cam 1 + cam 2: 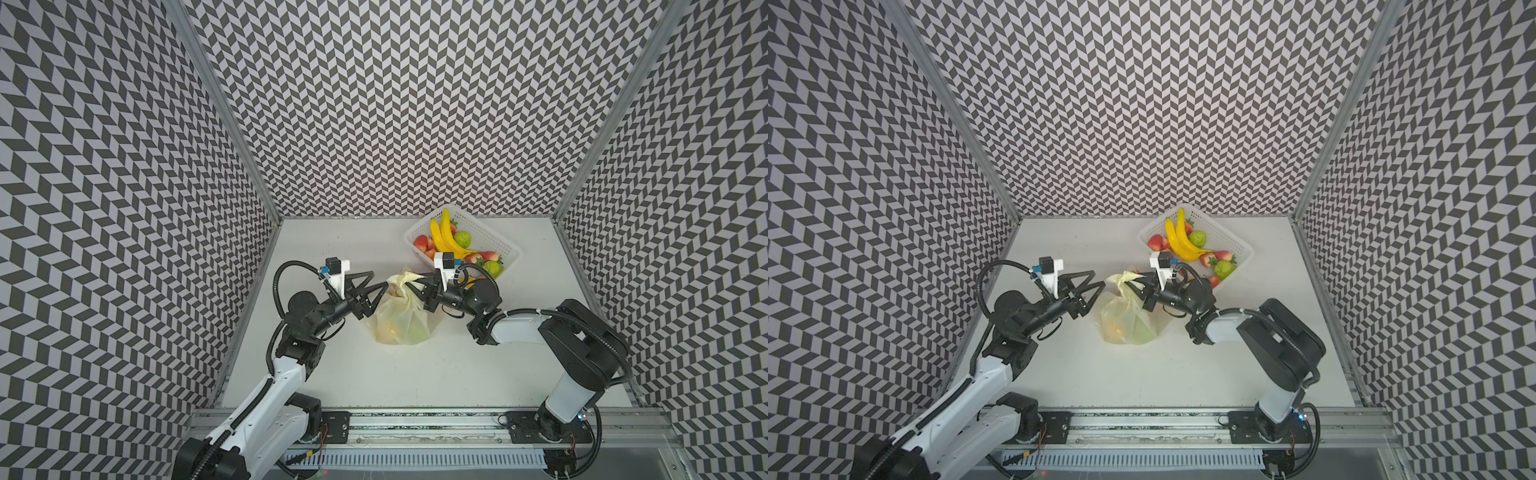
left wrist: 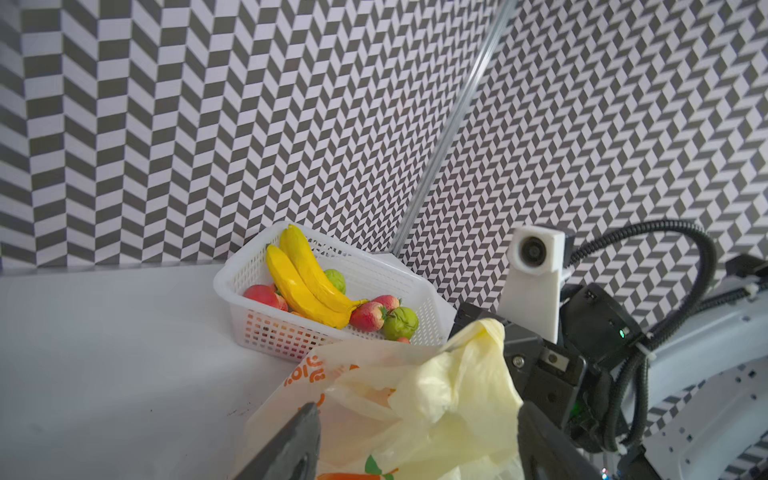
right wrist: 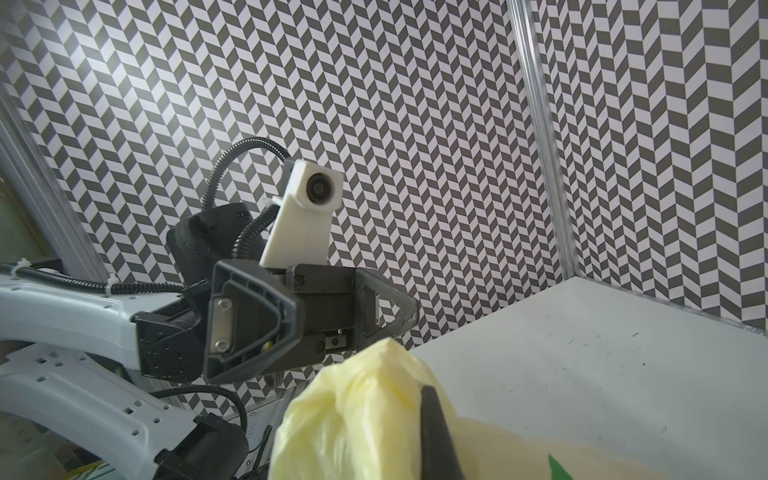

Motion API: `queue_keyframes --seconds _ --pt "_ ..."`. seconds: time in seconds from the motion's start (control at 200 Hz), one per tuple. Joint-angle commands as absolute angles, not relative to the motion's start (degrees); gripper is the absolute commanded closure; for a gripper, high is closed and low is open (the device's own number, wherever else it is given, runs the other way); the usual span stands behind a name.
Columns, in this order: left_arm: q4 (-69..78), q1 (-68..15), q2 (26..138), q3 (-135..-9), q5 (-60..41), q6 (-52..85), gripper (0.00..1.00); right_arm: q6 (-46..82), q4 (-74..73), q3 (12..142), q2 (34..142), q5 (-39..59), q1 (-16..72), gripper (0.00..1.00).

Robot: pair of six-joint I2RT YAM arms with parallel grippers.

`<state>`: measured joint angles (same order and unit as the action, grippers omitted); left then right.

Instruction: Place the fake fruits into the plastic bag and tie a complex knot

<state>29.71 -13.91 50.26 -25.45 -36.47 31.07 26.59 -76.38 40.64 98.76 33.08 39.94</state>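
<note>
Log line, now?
left gripper: open, by bunched handle knot | right gripper: shut on thin pale-yellow plastic bag | white perforated basket: yellow bananas, red strawberries inside

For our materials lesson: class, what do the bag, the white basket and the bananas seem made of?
The plastic bag looks like thin translucent pale-yellow film: it crumples and shows colours inside. The basket seems rigid white moulded plastic, its walls perforated. The bananas look like painted plastic, perhaps foam: slightly uneven yellow sheen.
</note>
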Motion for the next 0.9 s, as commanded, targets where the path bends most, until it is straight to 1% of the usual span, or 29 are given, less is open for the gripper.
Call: queue_keyframes --seconds 0.0,0.085,0.16,0.225,0.476,0.661,0.836,0.891 --pt "25.3 -11.4 52.2 -29.8 -39.1 42.7 0.27 26.6 -81.0 40.4 99.4 34.0 39.7 1.0" --pt "24.0 -11.1 56.9 -32.7 -43.4 48.6 0.32 26.0 -80.4 40.3 98.9 34.0 39.7 1.0" --pt "25.7 -11.2 61.2 -34.3 -47.8 53.5 0.37 25.8 -80.1 40.3 98.6 33.9 39.7 1.0" --pt "28.6 -11.7 64.0 -34.4 -50.2 57.2 0.39 25.8 -80.0 40.2 98.5 34.0 39.7 1.0" --pt "33.7 -14.9 67.4 -33.3 -50.1 62.3 0.39 24.8 -78.9 40.2 98.0 33.8 39.7 1.0" --pt "33.8 -16.4 68.3 -33.7 -49.8 63.1 0.42 24.2 -78.3 40.0 97.6 33.3 39.7 1.0" --pt "33.8 -17.3 69.1 -34.4 -48.3 63.1 0.53 24.3 -78.2 40.0 97.6 33.7 39.7 1.0" --pt "33.9 -17.4 69.4 -34.7 -47.7 62.9 0.59 24.3 -78.2 40.0 97.6 33.7 39.7 1.0"
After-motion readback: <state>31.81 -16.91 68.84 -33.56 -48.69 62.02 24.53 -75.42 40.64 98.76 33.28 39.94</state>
